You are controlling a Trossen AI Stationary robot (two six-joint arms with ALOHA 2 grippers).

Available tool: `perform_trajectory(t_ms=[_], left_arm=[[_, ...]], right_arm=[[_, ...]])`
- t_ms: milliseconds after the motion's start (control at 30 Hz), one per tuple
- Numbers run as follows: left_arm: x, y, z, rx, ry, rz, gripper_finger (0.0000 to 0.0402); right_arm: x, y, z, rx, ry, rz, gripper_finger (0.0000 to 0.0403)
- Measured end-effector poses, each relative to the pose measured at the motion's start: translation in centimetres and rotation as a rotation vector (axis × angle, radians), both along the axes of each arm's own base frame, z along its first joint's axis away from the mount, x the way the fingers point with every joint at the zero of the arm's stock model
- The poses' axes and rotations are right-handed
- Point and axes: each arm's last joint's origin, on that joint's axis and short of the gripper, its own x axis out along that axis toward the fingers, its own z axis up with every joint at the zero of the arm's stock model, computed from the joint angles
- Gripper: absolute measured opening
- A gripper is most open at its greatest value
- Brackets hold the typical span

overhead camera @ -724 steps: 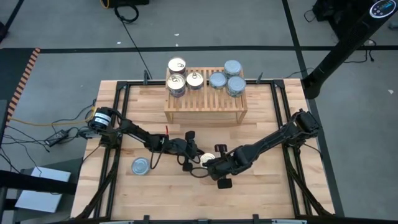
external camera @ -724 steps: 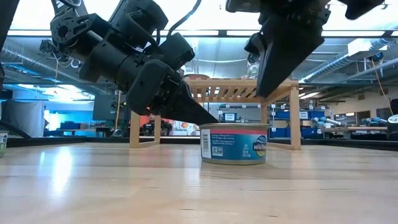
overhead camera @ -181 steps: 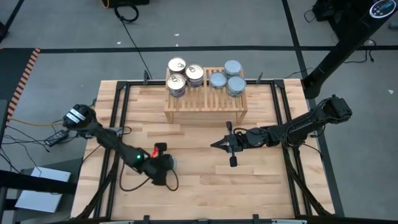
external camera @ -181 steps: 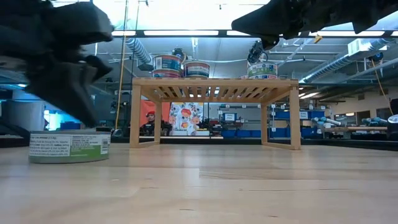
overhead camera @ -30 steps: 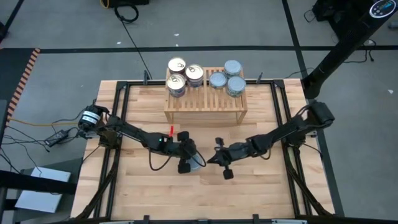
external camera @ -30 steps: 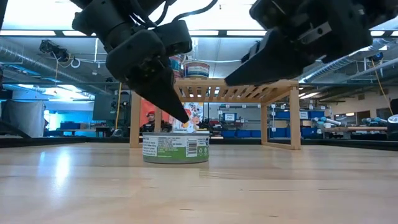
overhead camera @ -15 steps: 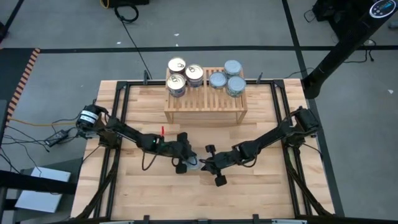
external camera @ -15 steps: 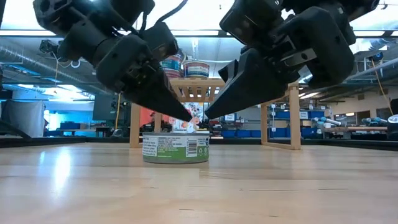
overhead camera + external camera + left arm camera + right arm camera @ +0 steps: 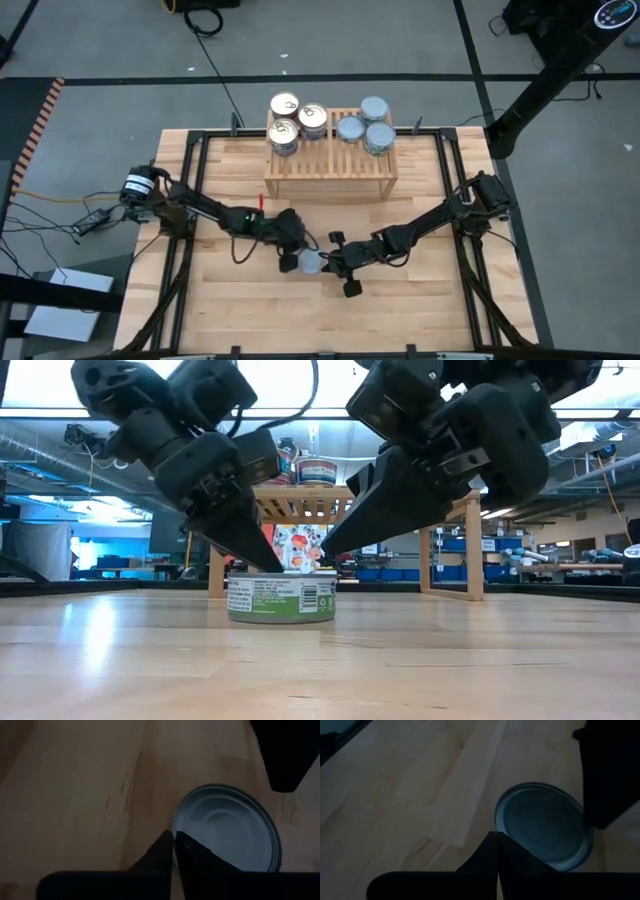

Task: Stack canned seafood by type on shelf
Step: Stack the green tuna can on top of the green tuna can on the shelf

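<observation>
Both grippers meet at one tin in the lower middle of the high view. The left gripper (image 9: pixel 294 247) comes in from the left side of the frame, and its two dark fingers are pressed almost together with nothing between them, their tips right at the rim of the tin. The right gripper (image 9: pixel 331 262) comes in from the right side, and its fingers are pressed tight together too, also with nothing in them. In the low view the two grippers make two dark points that slope down toward each other just above the green-label tin (image 9: pixel 281 598), which sits flat on the wooden table (image 9: pixel 450 660) in the middle of the frame. The tin's top is blue-grey and silver (image 9: pixel 229 835), and each wrist view shows it just past that arm's own closed finger tips. From above, the tin (image 9: pixel 309 262) sits between the two grippers. The wooden shelf (image 9: pixel 330 166) stands in the upper middle of the high view, well apart from this tin. On its slatted top, three tins with pale gold tops (image 9: pixel 285 104) stand together on the left part, and three tins with silver tops (image 9: pixel 374 108) stand together on the right part.
</observation>
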Motion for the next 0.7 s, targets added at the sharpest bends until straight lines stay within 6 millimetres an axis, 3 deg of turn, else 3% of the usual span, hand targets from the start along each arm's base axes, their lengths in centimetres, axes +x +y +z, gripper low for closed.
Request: perform_trajectory(t_ms=[367,700], left_arm=[[0.1,1.0,0.1,-0.085,0.086,0.022,0.0073],[0.1,1.3,0.1,-0.105,0.096,0.068,0.0006]], right_arm=[[0.0,0.0,0.0,0.0,-0.003,0.001,0.0009],[0.0,0.0,0.0,0.0,-0.004,0.002,0.001]])
